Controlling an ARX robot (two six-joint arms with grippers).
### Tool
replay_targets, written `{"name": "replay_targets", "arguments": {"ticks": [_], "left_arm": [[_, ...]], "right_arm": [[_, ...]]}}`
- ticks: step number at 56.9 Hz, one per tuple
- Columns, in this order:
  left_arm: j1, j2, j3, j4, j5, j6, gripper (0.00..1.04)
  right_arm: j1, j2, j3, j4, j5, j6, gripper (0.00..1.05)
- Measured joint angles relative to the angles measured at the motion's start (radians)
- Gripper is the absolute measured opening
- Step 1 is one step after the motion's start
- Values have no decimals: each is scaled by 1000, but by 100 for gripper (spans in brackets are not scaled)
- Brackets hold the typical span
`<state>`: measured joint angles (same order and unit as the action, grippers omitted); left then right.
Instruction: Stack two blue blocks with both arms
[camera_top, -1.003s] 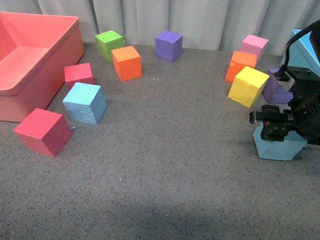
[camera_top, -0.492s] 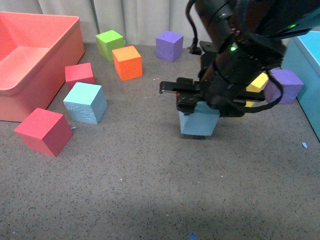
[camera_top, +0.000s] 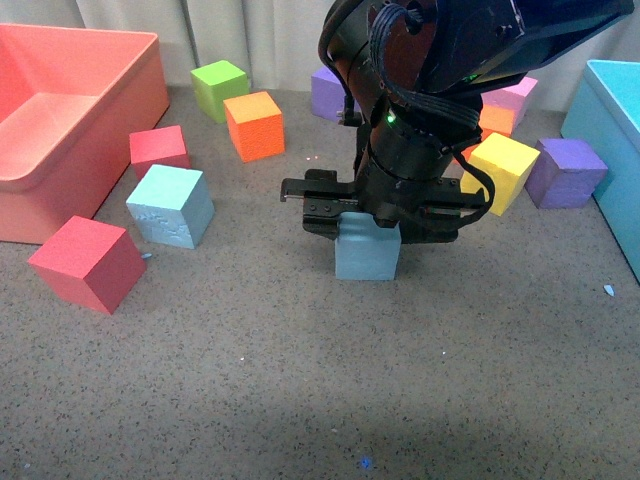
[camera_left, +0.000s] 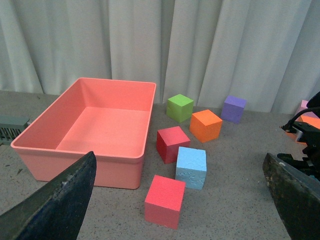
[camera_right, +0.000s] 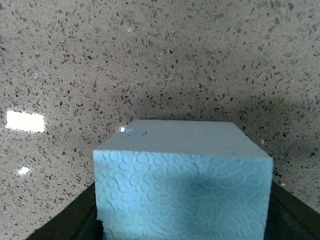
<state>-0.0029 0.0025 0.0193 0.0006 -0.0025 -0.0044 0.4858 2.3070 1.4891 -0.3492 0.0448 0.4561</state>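
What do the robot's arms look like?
The right arm is chunky and black, with black cables bundled along it and a tiny green light. Its end effector is black too. The left end effector has broad, dark grey, scuffed fingers.

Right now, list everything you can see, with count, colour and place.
coral bin: 1, coral, far left
teal bin: 1, teal, right edge
blue blocks: 2, sky blue, one by coral bin, one in right gripper
red cubes: 2, red, by coral bin
orange cubes: 2, orange, back left, back right
purple cubes: 2, purple, back, by teal bin
green cube: 1, green, back left
yellow cube: 1, yellow, right
pink cube: 1, pink, back right
right gripper: 1, black, opening around blue block
left gripper: 1, black, open
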Motion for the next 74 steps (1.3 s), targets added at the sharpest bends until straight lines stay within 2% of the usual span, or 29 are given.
{"name": "replay_targets", "arguments": {"ticks": [6, 19, 21, 25, 26, 32, 34, 38, 41, 45, 47, 50, 74], "left_arm": [[0, 0, 0, 0, 0, 0, 98], [0, 0, 0, 0, 0, 0, 98], [0, 0, 0, 0, 0, 0, 98], [0, 0, 0, 0, 1, 0, 98], [0, 0, 0, 0, 3, 0, 98], [0, 0, 0, 0, -1, 0, 98], [0, -1, 0, 0, -1, 0, 98], [0, 0, 0, 0, 0, 0, 98], [0, 0, 0, 0, 1, 0, 98], [0, 0, 0, 0, 1, 0, 98], [0, 0, 0, 0, 1, 0, 98], [0, 0, 0, 0, 1, 0, 98], [0, 0, 0, 0, 0, 0, 98]], "right_arm": [[0, -87, -88, 79, -11, -9, 96], [-5, -272, -180, 163, 0, -25, 95], [-2, -277, -219, 274, 70, -52, 92], [-6, -294, -372, 604, 269, -189, 81], [-13, -301, -449, 735, 320, -240, 77], [-60, -333, -705, 1170, 347, -364, 62], [-95, -384, -824, 1424, 330, -400, 52], [-142, -517, -926, 1577, 294, -429, 38], [-162, -570, -964, 1595, 282, -435, 31], [-198, -645, -1051, 1599, 251, -444, 18], [-216, -692, -1101, 1549, 230, -448, 9], [-230, -735, -1140, 1529, 205, -452, 1], [-353, -1101, -1362, 1409, 85, -456, 1]]}}
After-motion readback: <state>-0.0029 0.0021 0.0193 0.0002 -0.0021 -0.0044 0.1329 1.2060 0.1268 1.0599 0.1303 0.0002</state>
